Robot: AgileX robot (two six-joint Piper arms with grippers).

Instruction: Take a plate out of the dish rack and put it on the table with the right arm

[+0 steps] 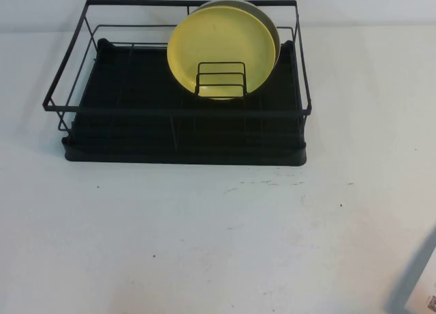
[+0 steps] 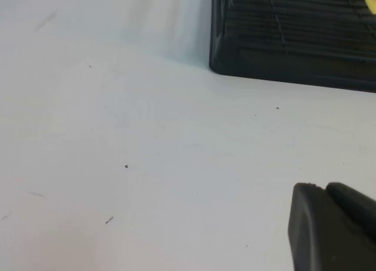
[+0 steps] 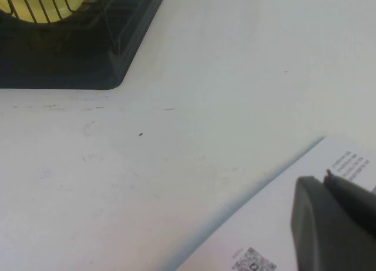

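- High view: rack (image 1: 184, 133) sits at the far middle of the tabletop (image 1: 204, 246). Thin black wire frame, rectangular, over a ribbed black tray base with rounded corners.
- Plate (image 1: 221, 45) stands on edge in the small wire holder (image 1: 221, 79) in the rack's back right part. Pale yellow, smooth plastic, round, shallow raised rim, face toward the camera.
- Grey plate (image 1: 272, 24) stands just behind it; only a thin crescent of rim shows at the upper right.
- Tabletop is matte white with dark specks and a line of scuffs just in front of the rack.
- Neither arm shows in this view. A grey shadow and a scrap of printed paper (image 1: 430, 302) sit at the lower right corner.
- Left wrist view: left tool (image 2: 335, 230) hovers over bare tabletop, near the rack's front left corner. Only a dull black, blocky tip is in frame; cannot tell its opening.
- A sliver of the yellow plate shows at the frame's edge, above the ribbed tray.
- Right wrist view: right tool (image 3: 335, 224) hangs over a white sheet with small print and a QR code lying on the tabletop, well apart from the rack's front right corner. Its fingers are closed together, holding nothing.
- The plate shows behind the rack's wires; nothing stands between this tool and the rack.
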